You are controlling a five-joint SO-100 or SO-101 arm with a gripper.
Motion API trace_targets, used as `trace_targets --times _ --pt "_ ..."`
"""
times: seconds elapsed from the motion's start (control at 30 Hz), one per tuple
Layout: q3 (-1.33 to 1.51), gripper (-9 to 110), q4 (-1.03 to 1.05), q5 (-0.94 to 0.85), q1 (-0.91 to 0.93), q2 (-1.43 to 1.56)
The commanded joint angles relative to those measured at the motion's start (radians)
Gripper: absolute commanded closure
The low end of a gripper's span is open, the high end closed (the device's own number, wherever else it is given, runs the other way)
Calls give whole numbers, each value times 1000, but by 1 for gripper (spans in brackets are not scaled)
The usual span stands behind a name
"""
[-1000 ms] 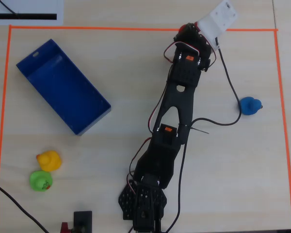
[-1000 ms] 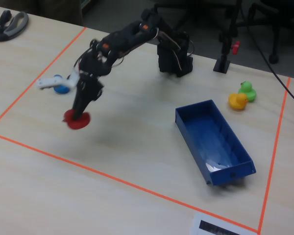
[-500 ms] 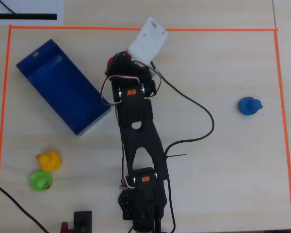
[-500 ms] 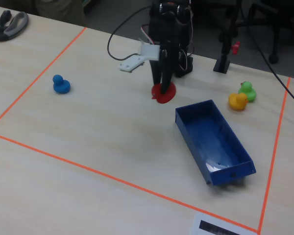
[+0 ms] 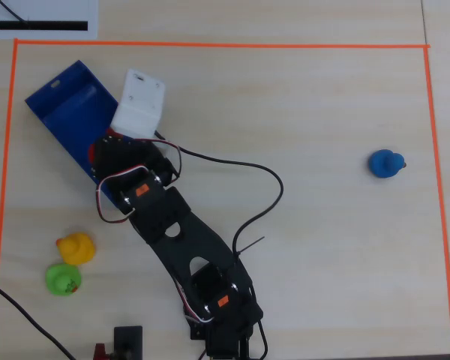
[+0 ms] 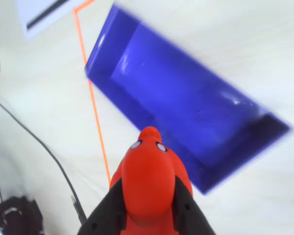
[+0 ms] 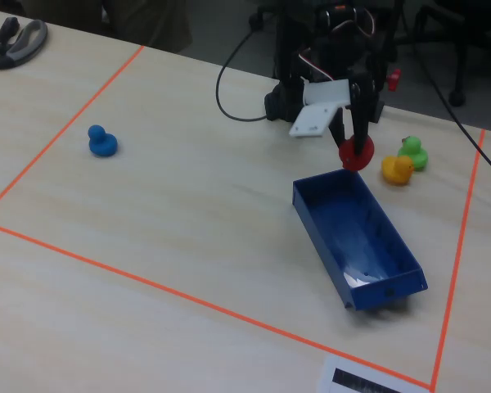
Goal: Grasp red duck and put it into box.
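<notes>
A pale wood counter [image 7: 188,221] marked with orange tape [image 7: 188,299] holds the blue box [image 7: 356,237]. The hand [image 6: 149,208] grips the red duck [image 6: 149,178] above the box's far end. From overhead, the arm hides the duck almost entirely.

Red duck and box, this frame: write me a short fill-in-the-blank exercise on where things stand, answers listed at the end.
1. The gripper is shut on the ____ duck.
2. In the fixed view, that duck hangs above the far end of the ____ box, not yet inside it.
3. In the overhead view, the yellow duck sits right beside the ____ duck.
4. In the overhead view, the blue duck lies alone toward the ____ side of the orange tape border.

Missing words: red; blue; green; right
</notes>
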Motion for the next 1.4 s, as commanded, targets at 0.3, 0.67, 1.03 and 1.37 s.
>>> trace_targets --times 0.3,0.67,1.03,1.37 --pt "-66 89 -224 9 -48 -305" --pt "-92 74 -175 -43 -11 -301" --pt "-84 101 -57 -242 256 201" --pt "402 101 -403 -503 563 839"
